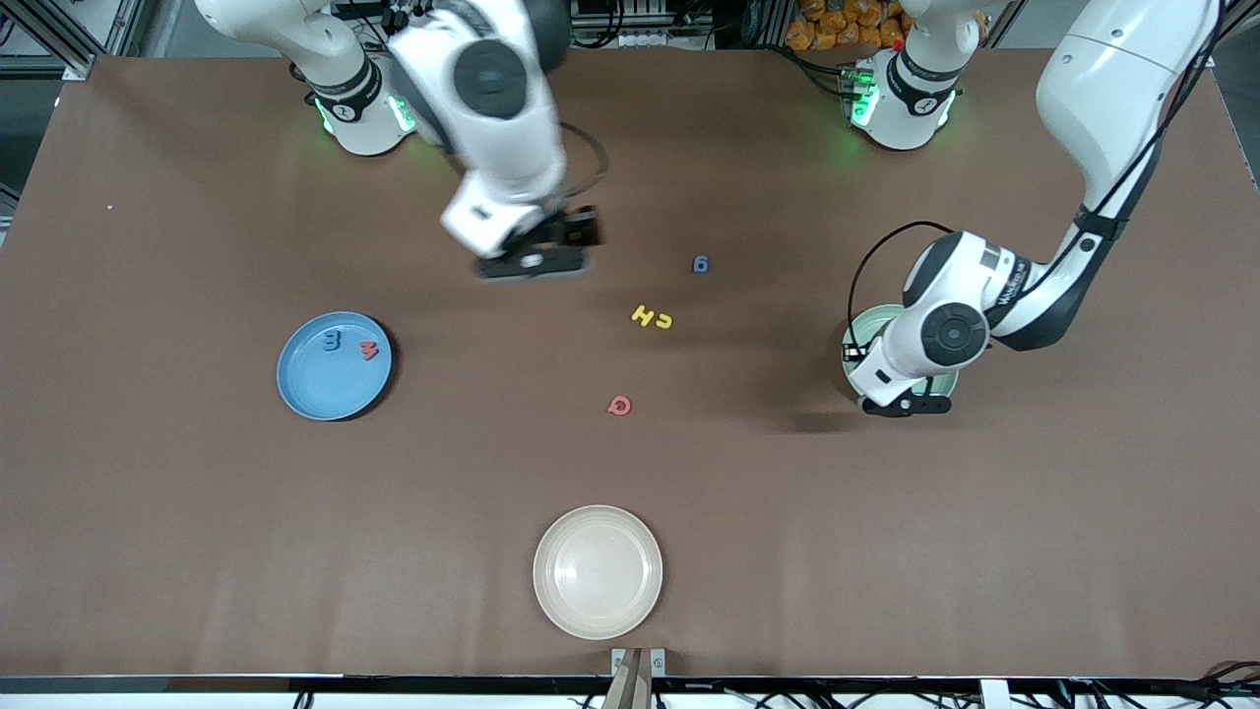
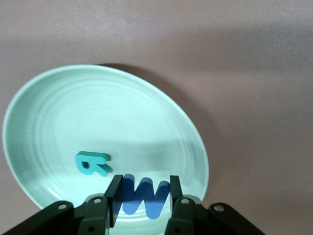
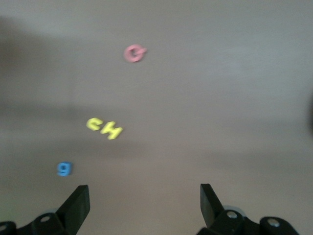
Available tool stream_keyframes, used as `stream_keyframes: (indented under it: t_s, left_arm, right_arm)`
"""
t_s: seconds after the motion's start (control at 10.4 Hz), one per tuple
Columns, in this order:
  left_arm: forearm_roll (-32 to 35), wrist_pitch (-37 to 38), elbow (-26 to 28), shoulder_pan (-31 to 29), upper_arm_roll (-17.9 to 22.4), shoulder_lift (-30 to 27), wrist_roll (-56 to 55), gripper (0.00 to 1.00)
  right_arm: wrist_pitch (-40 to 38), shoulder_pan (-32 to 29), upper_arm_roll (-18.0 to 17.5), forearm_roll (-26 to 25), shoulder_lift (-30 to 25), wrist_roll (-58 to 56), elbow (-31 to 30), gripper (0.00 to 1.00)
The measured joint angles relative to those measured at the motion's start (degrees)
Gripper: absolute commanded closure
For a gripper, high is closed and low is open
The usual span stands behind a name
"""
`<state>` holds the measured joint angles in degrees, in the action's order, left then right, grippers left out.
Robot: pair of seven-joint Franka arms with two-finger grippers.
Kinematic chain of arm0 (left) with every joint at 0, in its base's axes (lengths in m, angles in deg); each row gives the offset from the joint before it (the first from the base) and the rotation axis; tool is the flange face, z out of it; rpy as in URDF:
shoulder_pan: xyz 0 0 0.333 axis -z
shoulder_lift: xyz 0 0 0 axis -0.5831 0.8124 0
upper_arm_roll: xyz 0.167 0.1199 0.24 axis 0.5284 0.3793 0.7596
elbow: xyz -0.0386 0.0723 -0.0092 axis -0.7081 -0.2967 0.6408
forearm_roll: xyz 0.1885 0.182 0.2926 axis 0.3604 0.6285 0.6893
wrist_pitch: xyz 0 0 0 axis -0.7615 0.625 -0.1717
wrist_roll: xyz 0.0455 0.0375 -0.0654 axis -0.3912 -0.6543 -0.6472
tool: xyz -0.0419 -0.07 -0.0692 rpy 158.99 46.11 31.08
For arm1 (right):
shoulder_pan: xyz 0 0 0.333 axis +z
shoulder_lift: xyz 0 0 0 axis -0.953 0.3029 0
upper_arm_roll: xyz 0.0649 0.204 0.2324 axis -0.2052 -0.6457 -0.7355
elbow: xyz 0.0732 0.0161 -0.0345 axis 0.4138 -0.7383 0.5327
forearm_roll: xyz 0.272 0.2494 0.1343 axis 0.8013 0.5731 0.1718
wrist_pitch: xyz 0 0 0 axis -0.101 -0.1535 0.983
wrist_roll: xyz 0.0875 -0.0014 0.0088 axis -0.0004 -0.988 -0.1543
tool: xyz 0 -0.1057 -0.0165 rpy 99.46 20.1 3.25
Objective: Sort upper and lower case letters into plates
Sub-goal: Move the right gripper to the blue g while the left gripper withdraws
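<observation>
1. Left gripper [image 2: 144,198] up over the mint green plate [image 2: 58,112], fingers pinched narrow on a blue W [image 2: 146,196] held above the plate's floor.
2. In that same mint green plate, a teal letter [image 2: 93,163] lying flat, just beside the held blue W.
3. Right gripper [image 3: 144,205] up over bare table [image 1: 148,542], spread wide and holding nothing; toward the right arm's end from the mint green plate.
4. Yellow H [image 1: 643,315] and a small yellow letter [image 1: 664,321] side by side, almost touching, well apart from the mint green plate, toward the right arm's end.
5. Blue g [image 1: 700,264] farther from the front camera than the mint green plate; red letter [image 1: 619,405] nearer the camera than the yellow pair.
6. Blue plate [image 1: 305,389] well apart from the mint green plate, at the right arm's end, with a blue letter [image 1: 332,341] and a red one [image 1: 368,350] inside.
7. Cream plate [image 1: 598,571] nearer the front camera than the mint green plate, nothing in it.
</observation>
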<state>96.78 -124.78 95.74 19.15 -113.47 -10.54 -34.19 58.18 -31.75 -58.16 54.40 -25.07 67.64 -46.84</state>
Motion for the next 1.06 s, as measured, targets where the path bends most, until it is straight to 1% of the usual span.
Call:
stream_keyframes:
  t_s: [0.1,0.19,0.29,0.48,0.67,0.77,0.87,1.06]
  left_arm:
    - [0.00,-0.12,0.28,-0.74,-0.16,-0.12,0.50,0.39]
    - [-0.01,-0.59,0.80,-1.09,-0.23,-0.11,0.62,0.00]
    - [-0.65,-1.10,1.28,-1.18,-0.33,-0.11,0.60,0.00]
    - [-2.17,-1.28,1.60,-1.27,-0.72,-0.12,0.59,0.00]
    - [-2.31,-1.38,1.65,-1.31,-0.83,-0.12,0.53,0.00]
    - [-2.31,-1.43,1.66,-1.31,-0.87,-0.12,0.53,0.00]
    - [-2.31,-1.51,1.66,-1.34,-0.95,-0.13,0.53,0.00]
    - [-2.31,-1.57,1.66,-1.35,-1.23,-0.30,0.53,0.00]
  right_arm:
    - [3.83,2.48,-0.74,-0.14,3.02,3.51,0.12,0.00]
    - [6.31,5.06,-1.03,-0.81,5.99,6.59,0.50,0.00]
    - [7.39,7.53,-1.05,-2.27,9.02,10.43,1.65,0.00]
    - [9.07,10.12,-1.10,-4.27,14.65,18.80,5.02,0.00]
    - [15.05,12.15,-1.16,-5.38,20.54,24.43,7.73,0.00]
    - [16.83,13.44,-1.19,-7.23,22.98,27.12,8.73,0.05]
    - [17.40,14.66,-1.20,-9.14,25.33,29.78,10.48,0.11]
    - [17.48,16.14,-1.16,-10.60,29.79,32.52,14.43,0.13]
